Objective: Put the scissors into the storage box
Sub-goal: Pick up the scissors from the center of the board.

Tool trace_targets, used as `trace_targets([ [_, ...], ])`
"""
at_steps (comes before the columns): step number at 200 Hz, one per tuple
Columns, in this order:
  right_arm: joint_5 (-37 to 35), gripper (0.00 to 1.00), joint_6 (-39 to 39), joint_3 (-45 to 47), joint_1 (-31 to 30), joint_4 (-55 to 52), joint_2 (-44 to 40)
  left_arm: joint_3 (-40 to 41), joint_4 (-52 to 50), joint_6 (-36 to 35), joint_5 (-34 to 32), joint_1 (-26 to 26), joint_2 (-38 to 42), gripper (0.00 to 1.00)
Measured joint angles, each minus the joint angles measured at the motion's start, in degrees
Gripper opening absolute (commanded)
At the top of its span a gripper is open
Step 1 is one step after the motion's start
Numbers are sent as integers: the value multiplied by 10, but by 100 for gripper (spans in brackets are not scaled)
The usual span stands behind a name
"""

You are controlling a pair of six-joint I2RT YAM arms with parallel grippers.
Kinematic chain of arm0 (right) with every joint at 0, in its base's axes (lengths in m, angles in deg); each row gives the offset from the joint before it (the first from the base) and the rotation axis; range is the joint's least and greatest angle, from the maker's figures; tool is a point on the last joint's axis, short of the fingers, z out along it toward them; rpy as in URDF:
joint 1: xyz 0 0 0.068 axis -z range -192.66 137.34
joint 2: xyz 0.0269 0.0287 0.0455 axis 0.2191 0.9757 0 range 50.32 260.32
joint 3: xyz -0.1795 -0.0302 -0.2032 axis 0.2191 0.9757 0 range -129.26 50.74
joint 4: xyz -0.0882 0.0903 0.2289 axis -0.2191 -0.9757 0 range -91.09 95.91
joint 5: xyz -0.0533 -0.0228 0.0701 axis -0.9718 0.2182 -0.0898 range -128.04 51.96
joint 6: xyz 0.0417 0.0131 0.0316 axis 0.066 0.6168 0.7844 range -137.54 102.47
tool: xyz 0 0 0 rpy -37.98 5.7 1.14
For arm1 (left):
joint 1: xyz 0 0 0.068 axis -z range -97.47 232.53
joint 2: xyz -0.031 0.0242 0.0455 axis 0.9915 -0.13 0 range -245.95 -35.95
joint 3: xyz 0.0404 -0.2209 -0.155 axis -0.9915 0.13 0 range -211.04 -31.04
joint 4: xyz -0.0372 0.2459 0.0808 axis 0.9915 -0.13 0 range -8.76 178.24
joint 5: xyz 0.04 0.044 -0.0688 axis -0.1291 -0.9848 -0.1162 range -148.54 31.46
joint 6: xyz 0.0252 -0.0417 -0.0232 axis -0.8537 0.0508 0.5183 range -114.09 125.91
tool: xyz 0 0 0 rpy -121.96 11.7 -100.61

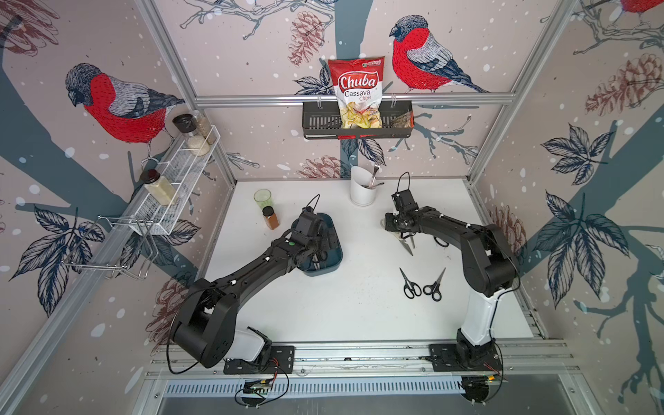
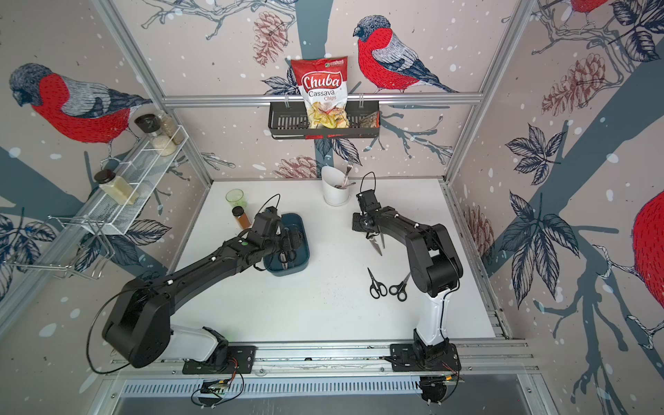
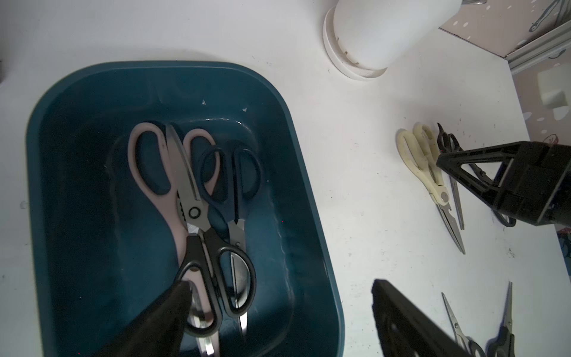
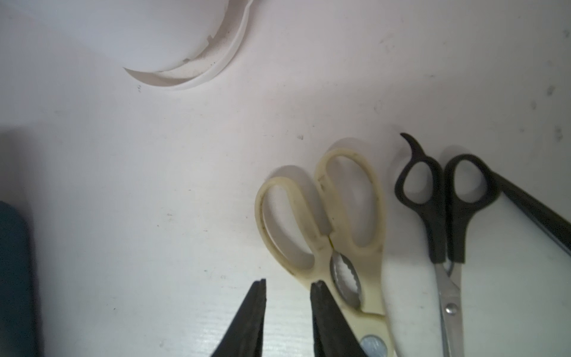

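- In both top views, your right gripper (image 1: 397, 231) hung over the handle end of the cream-handled, steel-bladed scissors (image 1: 407, 247). They lay flat on the white table (image 1: 323, 316), well apart from the shallow teal-blue plastic storage box (image 1: 339, 251), on the box's right-arm side.
- Their long axis ran roughly in line with the box's long sides, blade tips toward the arm bases. Your right arm was plainly the nearer one: elbow raised, forearm reaching toward the box, wrist pitched down.
- Your left gripper (image 1: 325, 240) sat over the box on an outstretched arm. Two small black-handled pairs (image 1: 409, 284) lay farther from the box, toward the right arm's base.
- In the left wrist view, the left gripper's jaws stood wide apart with nothing between them. Below, inside the box, lay a pink-handled pair (image 3: 173, 224), a black-handled pair (image 3: 194, 212) across it and a dark-handled pair (image 3: 234, 173) beside them.
- In the right wrist view, the right gripper's jaws were partly open and gripped nothing: bare table showed in the gap. The cream scissors lay just to one side of that gap, their axis nearly along the fingers. One fingertip (image 4: 319, 289) sat at the handle neck near the pivot; I cannot tell whether it touched.
- I judge you needed a small sideways shift to straddle the neck.
- A slim black-handled pair (image 4: 435, 222) lay just beside the cream pair, on the side away from the box.
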Motion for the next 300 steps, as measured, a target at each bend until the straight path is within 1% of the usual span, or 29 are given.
trace_targets([
  [32,-10,33,-57,-61,-7,-40,52,0,-2,-1,-10,0,-1,95],
  [73,-35,36,-112,-108,-22,-79,83,5,-5,-1,-16,0,-5,95],
  [113,-56,36,-141,-136,-32,-101,103,8,-7,-1,-21,0,-6,95],
  [164,-65,36,-156,-152,-38,-113,125,13,-12,0,-31,0,-5,95],
  [223,-71,27,-160,-155,-41,-109,132,22,-17,0,-34,1,2,95],
  [300,-75,14,-160,-142,-42,-75,133,27,-18,0,-41,1,10,95],
])
